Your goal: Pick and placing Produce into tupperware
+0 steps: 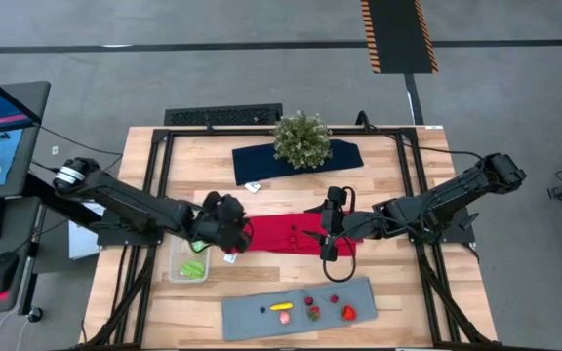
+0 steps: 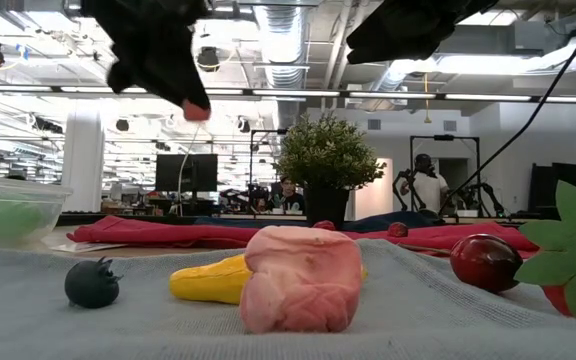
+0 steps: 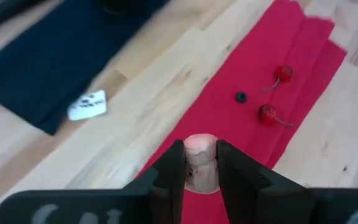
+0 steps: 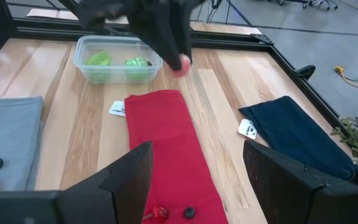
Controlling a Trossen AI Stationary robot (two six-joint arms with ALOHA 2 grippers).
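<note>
The left gripper [image 1: 230, 237] hangs above the surface at centre-left of the high view, over the left end of the red cloth [image 1: 296, 235]. Its jaws are clamped on a small pink produce piece [image 3: 200, 158], which shows between the two dark fingers [image 3: 170, 180] in the left wrist view and as a pink tip below the dark arm in the low view [image 2: 196, 110].

The tupperware [image 1: 189, 263] sits on the wooden surface [image 1: 408, 292] just below and left of the left gripper in the high view. It holds two green produce items [image 4: 137, 63], visible through the clear wall in the right wrist view.

The right gripper [image 1: 330, 232] hangs over the right part of the red cloth, near the centre of the high view. Its jaws stand apart and hold nothing.

Two red cherries [image 3: 283, 74] and a small dark berry [image 3: 241, 97] lie on the red cloth.

The grey mat [image 1: 298, 307] lies along the lower centre of the high view. On it rest a dark berry [image 2: 92, 283], a yellow piece [image 2: 208, 281], a pink piece [image 2: 301, 278] and red strawberries [image 1: 348, 312].

A potted plant [image 1: 301, 139] stands on a dark blue cloth [image 1: 261, 161] at upper centre.
</note>
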